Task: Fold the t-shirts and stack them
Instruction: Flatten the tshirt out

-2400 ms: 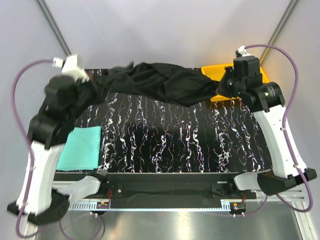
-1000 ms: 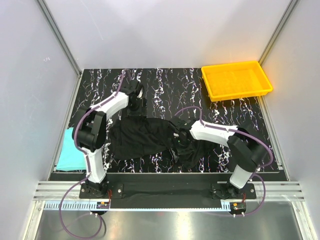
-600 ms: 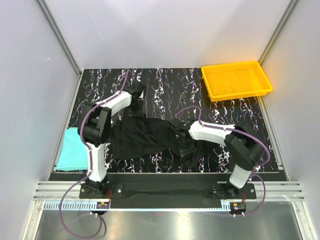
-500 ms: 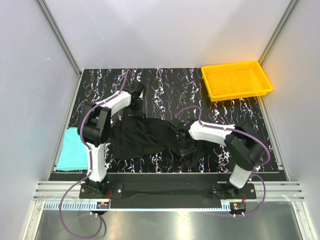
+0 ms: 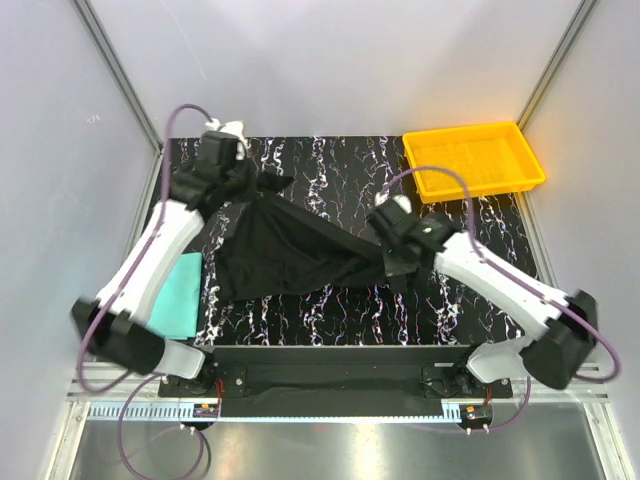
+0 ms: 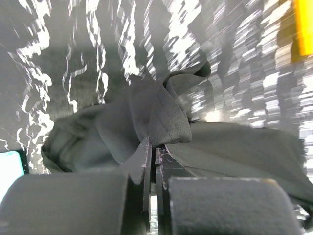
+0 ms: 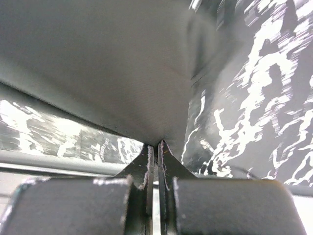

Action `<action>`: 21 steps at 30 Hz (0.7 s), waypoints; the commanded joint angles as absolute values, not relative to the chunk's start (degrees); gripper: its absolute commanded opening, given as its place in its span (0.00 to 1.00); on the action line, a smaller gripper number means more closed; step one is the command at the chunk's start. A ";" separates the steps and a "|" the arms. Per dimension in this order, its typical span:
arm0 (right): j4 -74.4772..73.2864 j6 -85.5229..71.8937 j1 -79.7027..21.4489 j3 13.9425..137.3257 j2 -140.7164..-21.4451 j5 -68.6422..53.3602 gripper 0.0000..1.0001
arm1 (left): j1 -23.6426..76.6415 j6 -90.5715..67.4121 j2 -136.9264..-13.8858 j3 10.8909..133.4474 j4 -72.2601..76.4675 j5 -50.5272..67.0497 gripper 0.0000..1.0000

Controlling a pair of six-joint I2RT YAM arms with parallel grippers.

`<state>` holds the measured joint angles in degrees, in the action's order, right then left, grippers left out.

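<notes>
Now, black t-shirt (image 5: 285, 255) stretched between 2 arms.
Left gripper (image 5: 262, 188) pinches its 11 o'clock corner, right gripper (image 5: 385, 262) its 3 o'clock end; teal t-shirt (image 5: 178, 295) at 8 o'clock.

The large shirt (image 5: 285, 255) lies centre, second shirt (image 5: 182, 305) left, tray (image 5: 475, 160) rear right.

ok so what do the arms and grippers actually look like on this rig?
Left arm and right arm: white links, black joints and bases. A purple cable loops off each. Left gripper and right gripper: dark grey blocky bodies, two thin fingers tapering to narrow tips. No markings visible.
</notes>
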<state>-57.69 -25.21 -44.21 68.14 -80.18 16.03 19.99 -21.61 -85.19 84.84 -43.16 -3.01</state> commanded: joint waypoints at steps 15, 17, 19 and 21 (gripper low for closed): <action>-69.08 -11.08 -38.85 88.35 -57.84 4.76 0.00 | 19.60 -20.65 -49.49 93.16 -43.51 -1.76 0.00; -68.73 -12.12 -38.94 85.10 -55.73 0.28 0.00 | 19.51 -21.35 -47.82 94.22 -43.33 -1.15 0.00; -68.38 -13.18 -38.94 83.15 -54.41 -2.90 0.00 | 19.51 -22.15 -47.72 95.79 -43.07 -0.62 0.00; -67.77 -14.93 -38.93 80.79 -53.79 -2.03 0.00 | 19.51 -21.71 -48.86 96.59 -42.89 -0.35 0.00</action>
<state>-62.98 -15.33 -39.40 84.58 -53.43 -1.41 20.40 -22.96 -46.98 94.28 -46.87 3.51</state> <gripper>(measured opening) 0.021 0.024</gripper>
